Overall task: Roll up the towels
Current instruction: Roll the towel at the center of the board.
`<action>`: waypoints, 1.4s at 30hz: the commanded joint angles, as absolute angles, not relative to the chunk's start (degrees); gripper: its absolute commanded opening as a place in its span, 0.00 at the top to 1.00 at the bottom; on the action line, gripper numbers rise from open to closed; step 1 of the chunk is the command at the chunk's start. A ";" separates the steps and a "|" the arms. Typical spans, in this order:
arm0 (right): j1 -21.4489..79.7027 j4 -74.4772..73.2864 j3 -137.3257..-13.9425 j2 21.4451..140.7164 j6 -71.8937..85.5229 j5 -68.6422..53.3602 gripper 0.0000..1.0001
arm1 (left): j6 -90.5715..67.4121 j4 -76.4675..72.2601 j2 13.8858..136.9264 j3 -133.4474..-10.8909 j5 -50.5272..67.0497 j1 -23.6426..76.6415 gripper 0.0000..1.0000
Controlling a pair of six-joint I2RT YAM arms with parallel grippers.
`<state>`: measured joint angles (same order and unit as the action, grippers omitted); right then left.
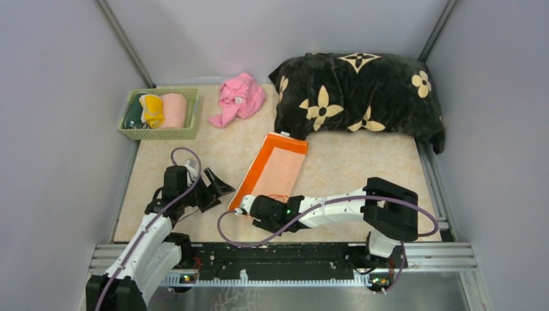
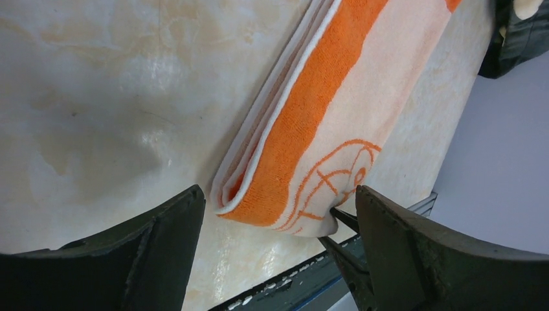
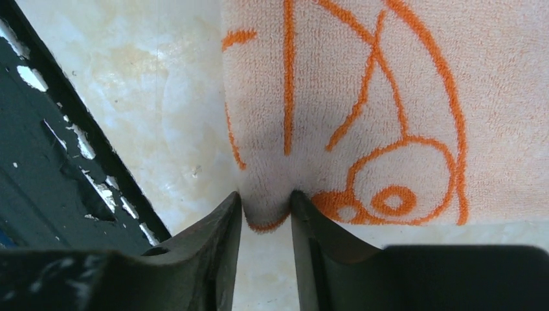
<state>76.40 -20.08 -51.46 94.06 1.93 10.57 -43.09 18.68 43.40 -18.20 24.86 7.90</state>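
One peach towel [image 3: 388,97] w/ orange drawing; right tool [image 3: 265,202] pinching corner.

Beige table [image 1: 362,170], peach towel [image 1: 275,170], basket [image 1: 158,135], pink cloth [image 1: 238,98], blanket [image 1: 359,94]

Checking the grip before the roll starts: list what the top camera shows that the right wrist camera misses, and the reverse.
Top only: the basket of rolled towels, pink cloth, black blanket, left end effector.
Right wrist only: the right end effector pinching the near edge of the peach towel, beside its orange drawing.
Both: that towel on the table.
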 commanded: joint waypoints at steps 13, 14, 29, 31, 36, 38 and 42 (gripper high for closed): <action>70.81 -9.99 -48.60 88.49 17.38 -2.32 1.00 | -57.18 28.43 32.59 -15.67 22.72 13.72 0.10; 70.28 -8.61 -47.96 87.68 18.85 -3.17 1.00 | -58.34 28.12 32.23 -15.26 22.64 14.64 0.11; 69.40 -3.07 -45.27 86.94 25.66 -3.59 1.00 | -70.05 17.09 40.23 -13.47 11.53 27.08 0.28; 69.37 -2.35 -44.82 86.92 26.04 -4.05 1.00 | -70.30 15.89 41.41 -13.09 9.98 27.33 0.34; 69.38 -1.00 -43.98 86.88 26.78 -4.99 1.00 | -69.33 14.94 43.98 -13.41 5.78 27.54 0.55; 69.35 -0.68 -43.82 86.72 27.13 -5.60 1.00 | -68.17 15.33 44.33 -13.93 3.81 27.51 0.67; 69.35 -0.36 -43.51 85.91 27.47 -6.81 1.00 | -65.90 18.88 44.51 -15.74 0.68 27.52 0.77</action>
<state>69.30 -3.36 -43.90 88.88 26.20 -4.32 -67.99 16.97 44.45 -13.69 6.28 27.29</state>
